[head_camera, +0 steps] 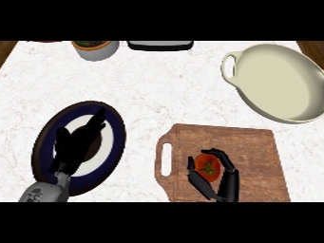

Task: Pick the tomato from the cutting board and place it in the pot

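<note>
Your right hand (217,182) is down on the wooden cutting board (255,152), its fingers and thumb curled around the tomato (208,166) — the red fruit shows between them, sitting on the board's lower left part, near the handle slot. The board lies on the white marbled counter (164,90). The cream pot (283,83) sits at the upper right, well apart from the tomato, with nothing visible inside it. Your left hand (77,144) hovers over the dark-rimmed plate (115,142) at the left, fingers straight and relaxed, holding nothing. At the far edge you can see a small bowl (94,50) and a dark tray-like thing (160,45) — partly cut off.
</note>
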Motion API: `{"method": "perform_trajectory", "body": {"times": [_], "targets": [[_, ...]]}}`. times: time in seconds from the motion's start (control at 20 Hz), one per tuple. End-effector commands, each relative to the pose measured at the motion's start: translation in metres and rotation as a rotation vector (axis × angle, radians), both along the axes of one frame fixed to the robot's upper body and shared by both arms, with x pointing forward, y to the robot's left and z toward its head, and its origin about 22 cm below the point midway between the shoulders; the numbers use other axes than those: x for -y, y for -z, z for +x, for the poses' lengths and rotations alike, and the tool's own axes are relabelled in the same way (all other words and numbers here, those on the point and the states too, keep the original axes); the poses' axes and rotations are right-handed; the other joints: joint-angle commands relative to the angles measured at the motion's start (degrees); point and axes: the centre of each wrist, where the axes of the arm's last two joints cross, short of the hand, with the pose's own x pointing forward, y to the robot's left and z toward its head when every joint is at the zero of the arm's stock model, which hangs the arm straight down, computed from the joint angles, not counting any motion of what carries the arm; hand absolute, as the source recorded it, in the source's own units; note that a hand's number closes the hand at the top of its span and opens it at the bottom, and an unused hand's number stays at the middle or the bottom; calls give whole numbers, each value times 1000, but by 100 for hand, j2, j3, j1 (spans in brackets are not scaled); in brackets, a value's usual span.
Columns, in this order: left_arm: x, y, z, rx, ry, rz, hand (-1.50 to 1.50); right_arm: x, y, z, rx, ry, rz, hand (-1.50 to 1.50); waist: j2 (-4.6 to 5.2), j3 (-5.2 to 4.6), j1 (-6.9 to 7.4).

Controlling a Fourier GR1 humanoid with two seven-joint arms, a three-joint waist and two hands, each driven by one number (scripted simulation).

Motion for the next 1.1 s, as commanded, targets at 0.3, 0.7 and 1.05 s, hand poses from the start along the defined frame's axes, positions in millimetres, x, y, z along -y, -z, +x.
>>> {"method": "perform_trajectory", "body": {"times": [0.3, 0.7, 1.05], "targets": [[-1, -3, 4, 7, 8, 1, 0, 157, -7, 21, 0, -232, -77, 150, 112, 61, 55], [5, -7, 6, 29, 28, -13, 0, 297, -87, 43, -3, -461, -232, 150, 173, 105, 206], [8, -7, 7, 36, 43, 6, 0, 402, -167, 36, 48, -535, -255, 150, 206, 123, 304]]}}
